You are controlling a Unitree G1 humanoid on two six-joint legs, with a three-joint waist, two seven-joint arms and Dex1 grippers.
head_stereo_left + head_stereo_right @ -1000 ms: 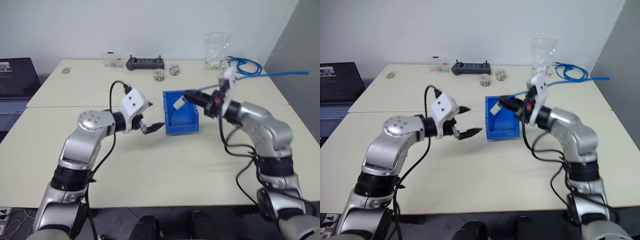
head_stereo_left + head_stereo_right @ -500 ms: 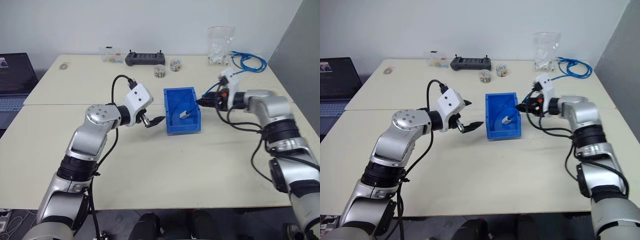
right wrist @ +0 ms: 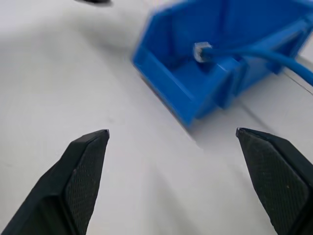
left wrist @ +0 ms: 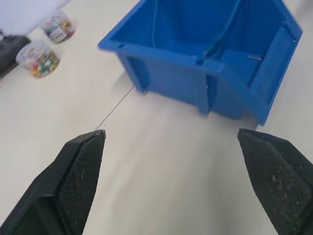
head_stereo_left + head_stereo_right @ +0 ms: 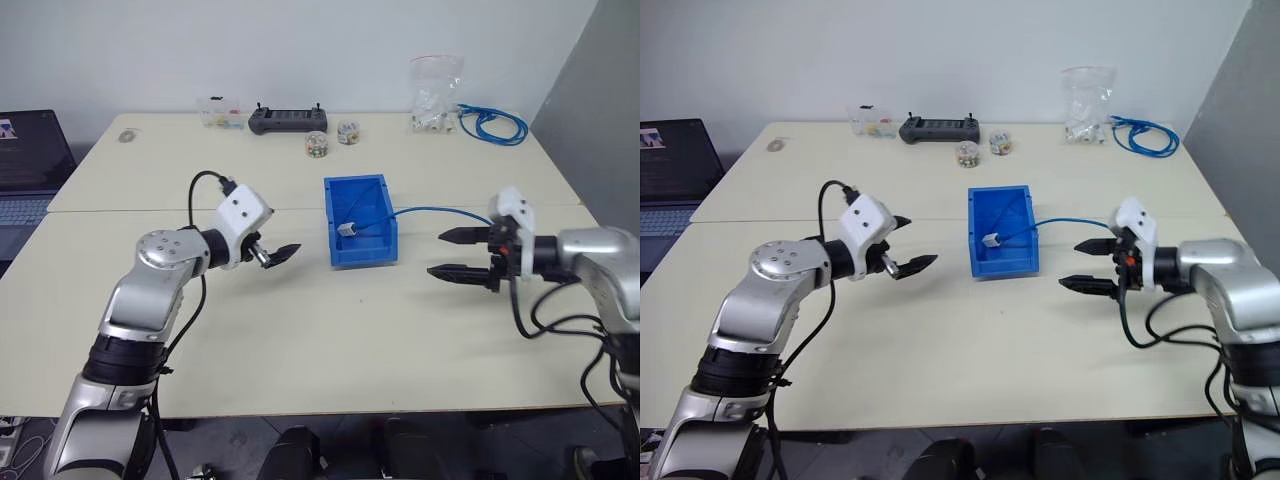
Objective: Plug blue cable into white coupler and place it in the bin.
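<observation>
The bin (image 5: 362,254) is a blue open-top tray at the middle of the table. Inside it lies the white coupler (image 5: 347,229), with the blue cable (image 5: 440,211) plugged into it. The cable runs out over the bin's right wall toward my right arm. My right gripper (image 5: 436,253) is open and empty, a short way to the right of the bin and pointing at it. My left gripper (image 5: 280,247) is open and empty, to the left of the bin. In the right wrist view the coupler (image 3: 201,50) and cable (image 3: 264,56) rest in the bin (image 3: 195,98).
At the table's far edge are a coiled blue cable bundle (image 5: 490,124), a clear plastic bag (image 5: 436,95), a black controller (image 5: 288,121), two small jars (image 5: 318,146) and a clear box (image 5: 222,113). A laptop (image 5: 30,160) sits off the left side.
My right gripper has opened, let go of the coupler and cable into the bin, and drawn back to the right. My left gripper has moved left, away from the bin.
</observation>
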